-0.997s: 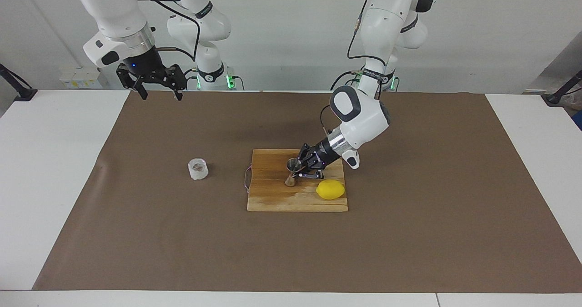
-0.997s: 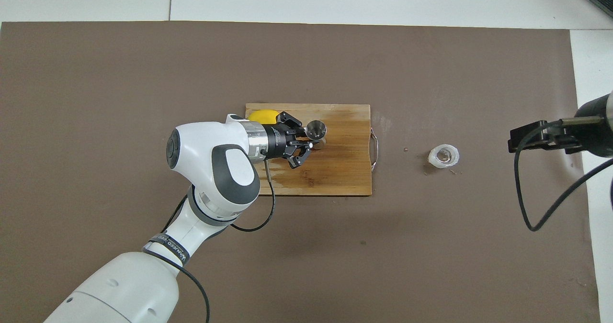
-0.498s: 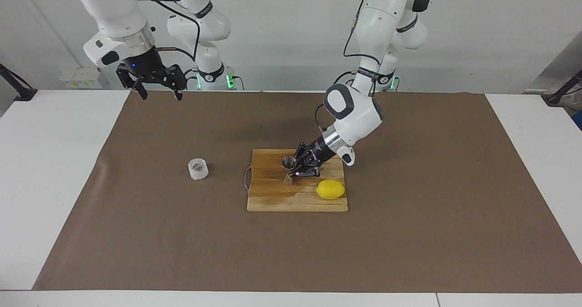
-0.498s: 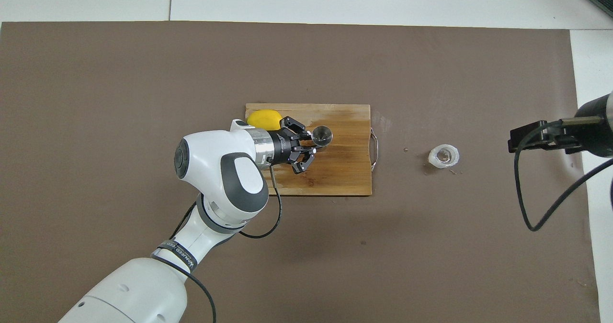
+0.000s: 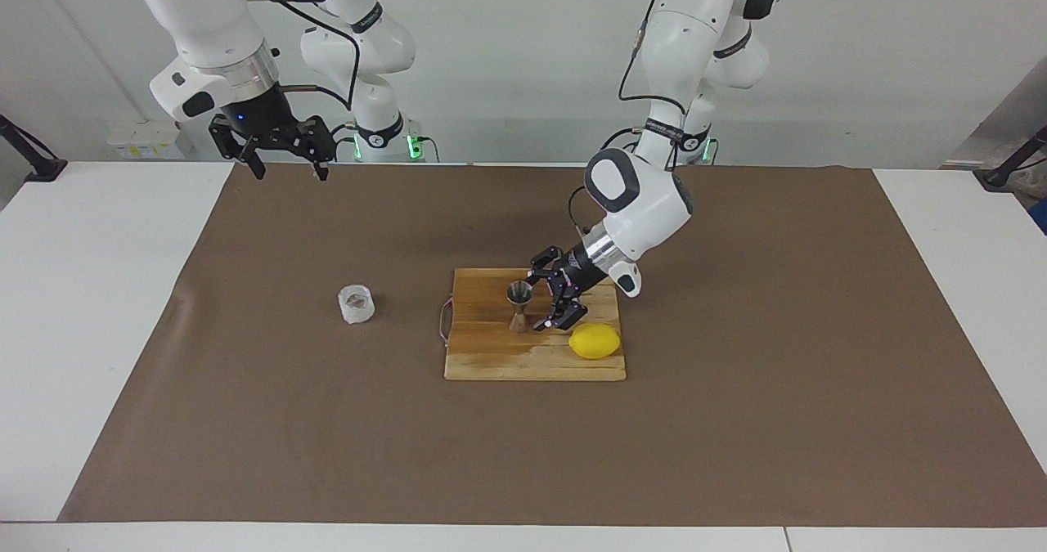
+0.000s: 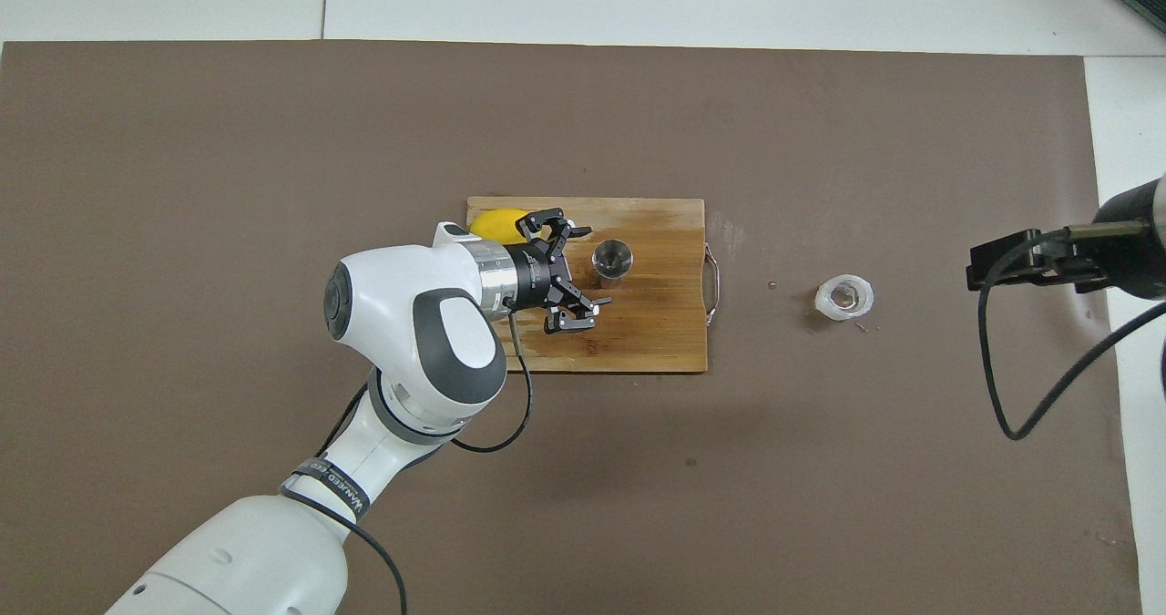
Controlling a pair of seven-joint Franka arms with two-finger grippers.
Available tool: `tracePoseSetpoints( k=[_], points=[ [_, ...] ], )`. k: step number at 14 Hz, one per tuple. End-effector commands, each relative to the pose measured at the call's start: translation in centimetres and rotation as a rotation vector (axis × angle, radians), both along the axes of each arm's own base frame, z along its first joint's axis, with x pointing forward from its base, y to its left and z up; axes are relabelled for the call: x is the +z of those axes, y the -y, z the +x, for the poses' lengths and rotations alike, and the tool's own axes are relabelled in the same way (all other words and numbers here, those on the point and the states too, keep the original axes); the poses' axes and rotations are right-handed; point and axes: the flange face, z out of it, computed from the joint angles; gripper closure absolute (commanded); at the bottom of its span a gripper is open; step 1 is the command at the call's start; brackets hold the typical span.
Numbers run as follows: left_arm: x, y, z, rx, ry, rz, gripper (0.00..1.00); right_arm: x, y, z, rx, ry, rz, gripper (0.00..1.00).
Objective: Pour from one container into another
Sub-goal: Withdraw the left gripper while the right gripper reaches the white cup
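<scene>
The steel jigger (image 5: 519, 307) (image 6: 612, 260) stands upright on the wooden cutting board (image 5: 491, 357) (image 6: 656, 334). My left gripper (image 5: 544, 300) (image 6: 583, 269) is low over the board just beside the jigger, toward the left arm's end. It is open, its fingers are spread wide, and it holds nothing. The translucent plastic cup (image 5: 356, 303) (image 6: 843, 296), with something brownish inside, sits on the brown mat toward the right arm's end of the table. My right gripper (image 5: 290, 172) (image 6: 1002, 264) waits open and empty, high over the mat's edge by the right arm's base.
A yellow lemon (image 5: 595, 341) (image 6: 496, 221) lies on the board's corner, close under the left wrist. The board has a wire handle (image 6: 713, 282) on the side facing the cup. A brown mat (image 5: 736, 421) covers the table's middle.
The left gripper was shut on the jigger, holding it tilted; it has opened and drawn back a little, leaving the jigger upright on the board. The right arm has not moved.
</scene>
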Motion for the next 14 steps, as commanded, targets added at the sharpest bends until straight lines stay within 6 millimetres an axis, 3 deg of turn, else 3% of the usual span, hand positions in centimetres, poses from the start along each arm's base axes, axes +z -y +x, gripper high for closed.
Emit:
tracePoseSetpoints(
  k=[1,7,9,13,14],
  points=[
    [3.0,-2.3,0.8,-0.036,0.067,0.027,0.0,-0.1,0.2,-0.3,-0.008,-0.006,0.012,0.0],
    [9.0,-6.0,3.0,-0.19,0.226,0.175,0.0,-0.2,-0.6,-0.6,0.018,-0.03,0.011,0.0],
    [11.0,-6.8,3.9,-0.31,0.266,0.263,0.0,1.2,-1.1,-1.3,0.055,-0.001,0.013,0.0],
    [15.1,-7.5,5.7,-0.457,0.39,0.454,0.0,-0.2,-0.8,-1.7,0.469,0.008,0.086,0.0],
    [16.1,-8.7,6.7,-0.438,0.409,0.469,0.0,-0.6,-0.5,-1.4,0.551,0.024,0.107,0.0]
  ],
)
